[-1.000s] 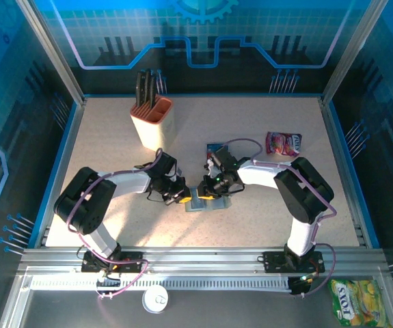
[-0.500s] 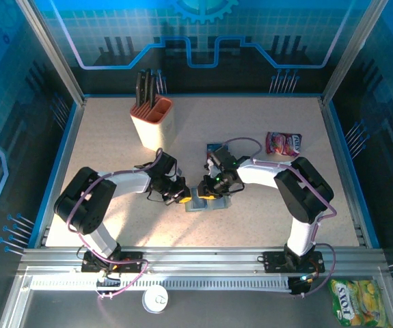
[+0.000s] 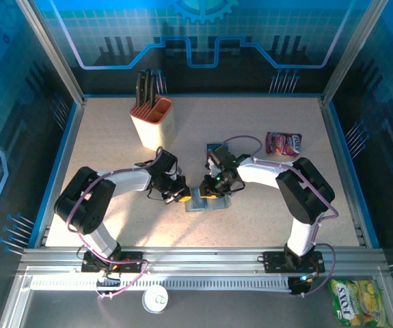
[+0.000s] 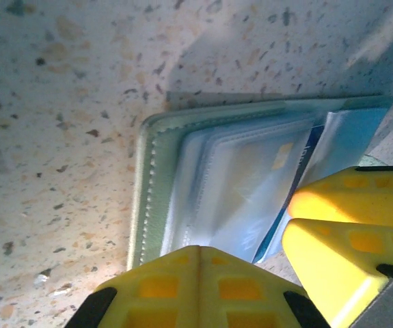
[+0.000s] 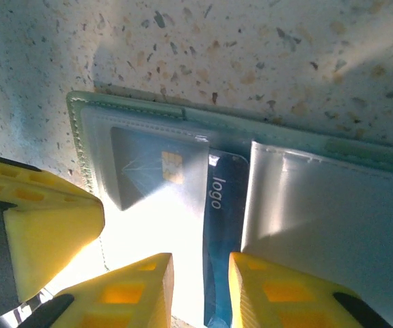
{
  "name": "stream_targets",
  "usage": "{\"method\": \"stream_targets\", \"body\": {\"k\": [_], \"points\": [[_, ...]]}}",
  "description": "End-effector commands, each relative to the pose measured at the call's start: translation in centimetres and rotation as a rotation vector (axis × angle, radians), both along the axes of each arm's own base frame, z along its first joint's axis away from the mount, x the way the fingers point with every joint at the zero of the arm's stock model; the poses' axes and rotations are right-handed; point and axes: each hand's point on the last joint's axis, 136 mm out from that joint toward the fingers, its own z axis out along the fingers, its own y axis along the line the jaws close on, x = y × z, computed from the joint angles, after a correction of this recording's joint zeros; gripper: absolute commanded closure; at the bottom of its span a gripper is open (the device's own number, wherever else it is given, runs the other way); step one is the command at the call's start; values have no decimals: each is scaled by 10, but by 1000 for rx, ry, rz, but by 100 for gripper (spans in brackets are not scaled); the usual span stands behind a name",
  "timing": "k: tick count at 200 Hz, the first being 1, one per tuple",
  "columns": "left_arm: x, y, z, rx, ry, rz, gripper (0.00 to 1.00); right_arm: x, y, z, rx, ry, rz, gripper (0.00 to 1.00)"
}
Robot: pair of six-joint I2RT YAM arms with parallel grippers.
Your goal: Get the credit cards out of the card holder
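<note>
The card holder (image 3: 203, 203) lies open and flat on the table between my two grippers. Its grey-green edge (image 4: 152, 184) frames clear plastic sleeves. A blue credit card (image 5: 225, 225) marked "logo" sticks partly out between the sleeves. A second card with a gold chip (image 5: 158, 171) sits inside the left sleeve. My right gripper (image 5: 199, 287) is open, its yellow fingertips on either side of the blue card's strip. My left gripper (image 4: 199, 256) is shut on the near edge of the holder (image 5: 182, 116).
A beige knife block (image 3: 152, 123) stands at the back left. A pink-red snack packet (image 3: 283, 143) lies at the right. A small blue flat thing (image 3: 214, 147) lies by the right arm. A yellow packet (image 3: 357, 304) and a white lid (image 3: 155, 299) sit past the front rail.
</note>
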Motion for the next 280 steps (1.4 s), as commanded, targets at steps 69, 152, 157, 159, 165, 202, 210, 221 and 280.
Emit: {"method": "stream_targets", "body": {"k": [69,152,157,159,165,202,210,221,280], "points": [[-9,-9,0,57,2,-48,100,1,-3,14,37,-23,-13,71],[-15,0,-16,120,34,-52,100,0,-4,2,54,7,-21,71],[-16,0,-17,122,37,-53,100,0,-4,0,54,11,-21,70],[-15,1,-17,122,37,-52,100,0,-4,0,55,12,-21,70],[-16,1,-17,123,39,-53,100,0,-4,-1,57,14,-22,70],[-16,3,-20,138,49,-55,100,-2,-5,-9,56,32,-27,70],[-17,3,-20,141,53,-55,100,-3,-6,-11,53,38,-26,70],[-17,3,-20,141,52,-57,100,-3,-7,-12,48,38,-27,70],[-18,3,-23,147,68,-58,100,-4,-5,-14,65,51,-28,70]]}}
